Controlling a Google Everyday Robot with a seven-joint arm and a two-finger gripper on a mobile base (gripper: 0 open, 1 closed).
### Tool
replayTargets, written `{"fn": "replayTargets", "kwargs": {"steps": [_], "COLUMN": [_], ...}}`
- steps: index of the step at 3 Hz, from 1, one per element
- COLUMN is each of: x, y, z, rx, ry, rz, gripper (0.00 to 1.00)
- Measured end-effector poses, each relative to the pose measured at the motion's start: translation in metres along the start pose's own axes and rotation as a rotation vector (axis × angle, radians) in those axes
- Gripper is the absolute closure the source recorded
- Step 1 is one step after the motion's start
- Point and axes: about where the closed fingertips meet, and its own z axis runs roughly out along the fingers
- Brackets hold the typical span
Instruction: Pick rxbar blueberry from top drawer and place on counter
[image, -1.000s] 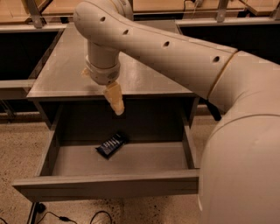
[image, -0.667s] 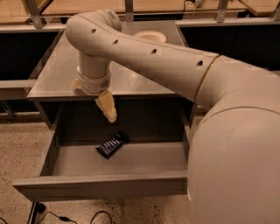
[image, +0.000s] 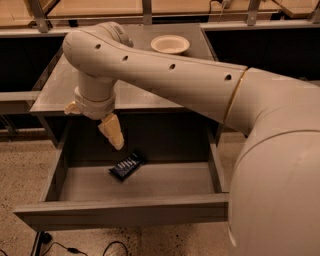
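The rxbar blueberry (image: 127, 165) is a dark flat bar with pale lettering. It lies on the floor of the open top drawer (image: 125, 211), left of centre and turned at an angle. My gripper (image: 113, 133) hangs from the cream arm over the back left of the drawer. It points down, just above and to the left of the bar, and does not touch it. The grey counter (image: 60, 87) lies above the drawer, partly hidden by my arm.
A pale shallow bowl (image: 170, 44) stands at the back of the counter. Wooden bench tops (image: 95, 7) run along the rear. My arm's large lower link (image: 280, 165) fills the right side. Black cables (image: 75, 248) lie on the speckled floor below the drawer front.
My arm has swung to the left and the gripper has moved left with it, over the drawer. The bar has not moved.
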Motion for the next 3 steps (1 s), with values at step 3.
{"fn": "replayTargets", "kwargs": {"steps": [3], "x": [0.011], "y": [0.019], "z": [0.029], "rx": [-0.067], "ry": [0.023], "rz": [-0.006], "gripper": [0.00]}}
